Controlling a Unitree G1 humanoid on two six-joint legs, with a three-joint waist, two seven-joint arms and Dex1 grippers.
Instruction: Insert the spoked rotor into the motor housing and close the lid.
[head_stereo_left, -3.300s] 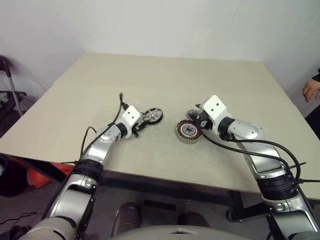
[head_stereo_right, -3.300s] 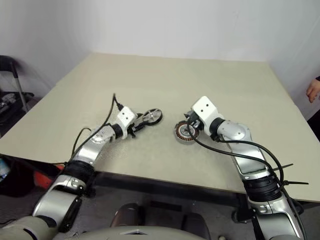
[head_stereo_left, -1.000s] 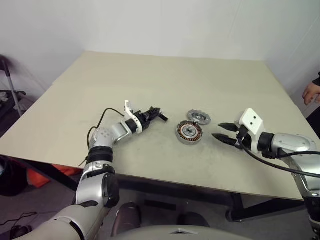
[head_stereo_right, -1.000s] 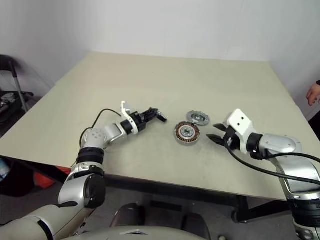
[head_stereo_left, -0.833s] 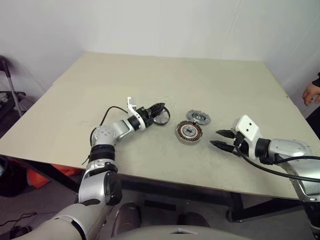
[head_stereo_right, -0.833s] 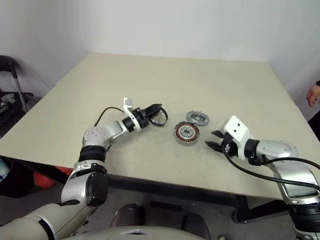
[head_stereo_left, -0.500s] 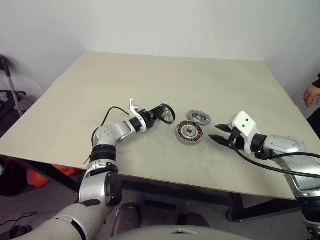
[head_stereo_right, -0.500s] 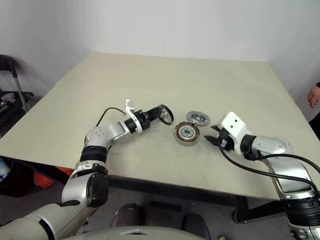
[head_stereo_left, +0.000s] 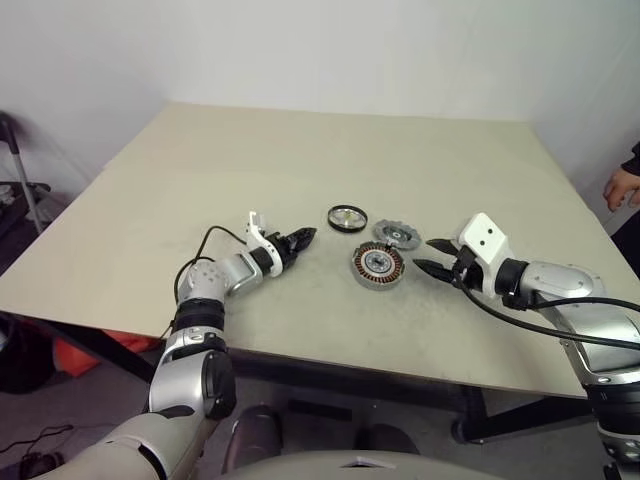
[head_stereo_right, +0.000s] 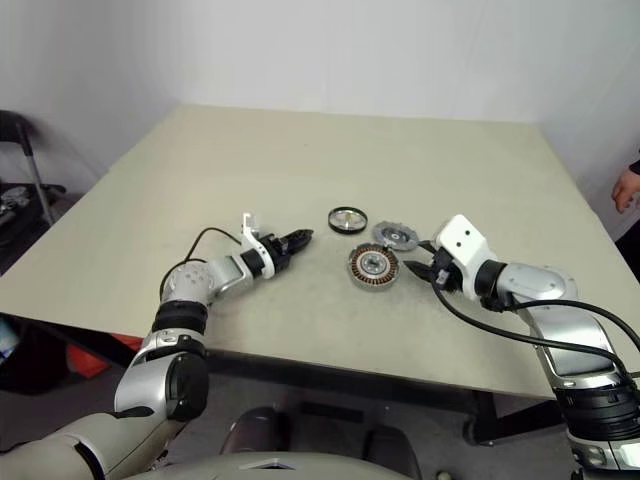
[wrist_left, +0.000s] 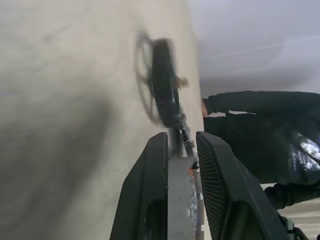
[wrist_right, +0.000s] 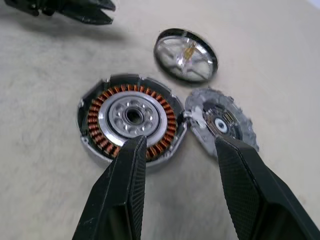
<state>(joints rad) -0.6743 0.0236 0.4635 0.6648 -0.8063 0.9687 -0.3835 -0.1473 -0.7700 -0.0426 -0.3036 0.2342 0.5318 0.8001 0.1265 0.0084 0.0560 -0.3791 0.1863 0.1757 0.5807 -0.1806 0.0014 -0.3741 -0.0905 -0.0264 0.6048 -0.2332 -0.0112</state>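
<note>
Near the middle of the bench (head_stereo_left: 300, 150), slightly toward its front edge, three parts sit close together. Motor housing (head_stereo_left: 378, 265) lies flat, open side up; copper windings ring a silver centre, seen clearly in the right wrist view (wrist_right: 131, 117). Lid (head_stereo_left: 397, 234) lies just behind and to the right of the housing, toward the far edge; in the right wrist view its rim (wrist_right: 222, 124) meets or almost meets the housing's rim. Spoked rotor (head_stereo_left: 347, 218) lies flat on the bench, left of the lid and behind the housing, apart from both, silver spokes up (wrist_right: 186, 49).

Left gripper (head_stereo_left: 303, 238) hangs low over the bench, left of the rotor and clear of it, pointing toward the parts. Fingers are slightly parted with nothing between them; the left wrist view shows a narrow gap between the two black fingers (wrist_left: 150, 195), with the rotor (wrist_left: 162, 85) lying beyond the tips.

Right gripper (head_stereo_left: 430, 256) sits just right of the housing, pointing at it, jaws spread and empty. In the right wrist view one finger (wrist_right: 122, 192) overlaps the housing's near rim, the other reaches toward the lid; contact cannot be judged.

A person's hand (head_stereo_left: 622, 185) shows past the bench's right edge.
</note>
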